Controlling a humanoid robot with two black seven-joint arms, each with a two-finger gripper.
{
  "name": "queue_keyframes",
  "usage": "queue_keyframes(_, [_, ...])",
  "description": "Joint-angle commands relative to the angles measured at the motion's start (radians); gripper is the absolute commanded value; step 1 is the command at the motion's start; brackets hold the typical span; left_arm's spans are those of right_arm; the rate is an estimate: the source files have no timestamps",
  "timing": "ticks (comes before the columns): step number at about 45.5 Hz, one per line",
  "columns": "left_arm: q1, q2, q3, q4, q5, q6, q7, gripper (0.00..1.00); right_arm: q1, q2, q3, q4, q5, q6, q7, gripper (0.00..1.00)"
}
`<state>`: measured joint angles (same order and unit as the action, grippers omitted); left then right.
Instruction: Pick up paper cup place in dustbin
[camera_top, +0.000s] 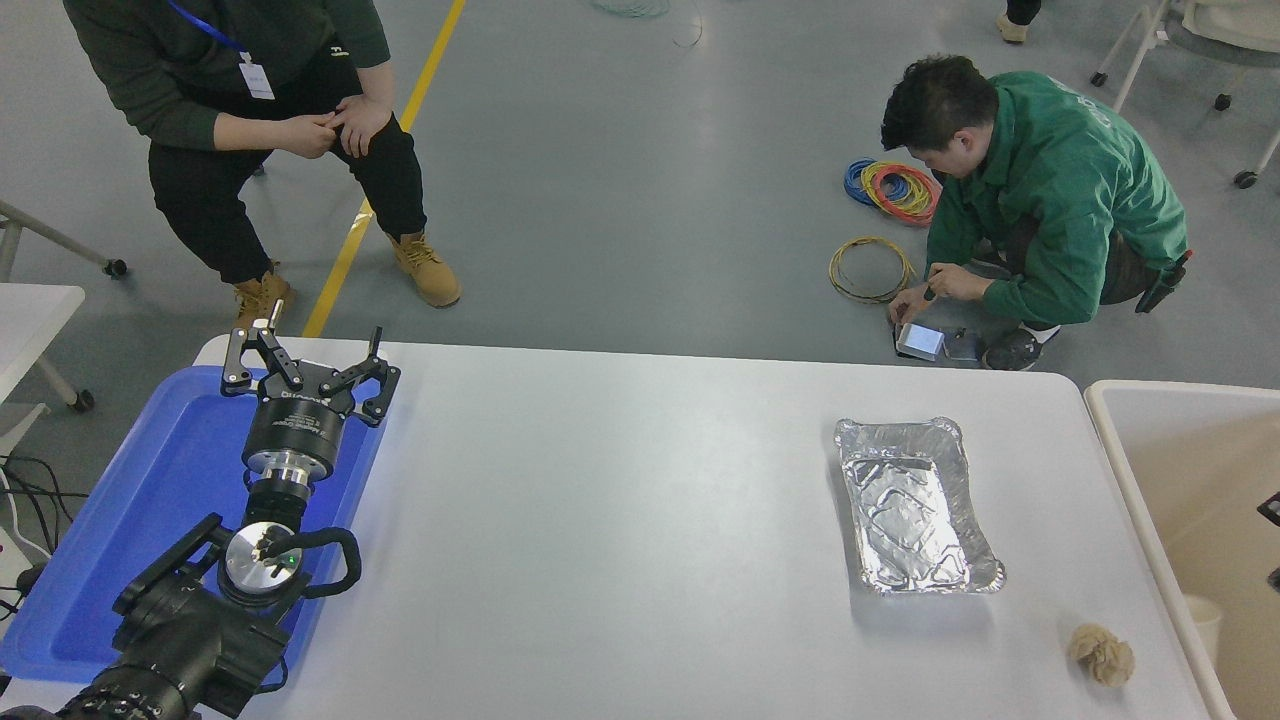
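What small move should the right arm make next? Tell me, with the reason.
Probably withdraw the right gripper from over the large off-white-rimmed beige dustbin: the small white paper cup already lies inside it, clear of the gripper, so the placing looks done.
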<state>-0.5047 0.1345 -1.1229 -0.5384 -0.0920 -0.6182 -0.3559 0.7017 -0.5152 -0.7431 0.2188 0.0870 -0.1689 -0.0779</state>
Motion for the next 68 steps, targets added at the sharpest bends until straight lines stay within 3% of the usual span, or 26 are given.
queue_keyframes(1, [0.000,0.000,0.000,0.000,0.000,0.000,0.000,1.00,0.071,-0.014,-0.009,0.004,-0.001,0.003,0.000,1.00])
queue_keyframes(14, [0.000,-0.001,0.000,0.000,0.000,0.000,0.000,1.00,0.326,-0.002,-0.044,0.079,-0.030,0.006,0.000,1.00])
queue_keyframes(24, [0.000,0.000,0.000,0.000,0.000,-0.002,0.000,1.00,0.611,-0.002,-0.168,0.298,-0.136,0.008,-0.002,1.00])
queue_keyframes(44, [0.000,0.000,0.000,0.000,0.000,0.000,0.000,1.00,0.996,0.029,-0.302,0.706,-0.176,0.134,-0.002,1.00])
queue_keyframes(50, [0.000,0.000,0.000,0.000,0.000,0.000,0.000,1.00,1.104,0.026,-0.338,0.818,-0.231,0.245,-0.005,1.00])
queue_keyframes(60, [0.000,0.000,0.000,0.000,0.000,-0.002,0.000,1.00,1.291,0.026,-0.398,0.925,-0.244,0.630,-0.005,1.00])
queue_keyframes(68, [0.000,0.000,0.000,0.000,0.000,0.000,0.000,1.00,1.371,0.032,-0.395,0.994,-0.244,0.808,-0.005,1.00])
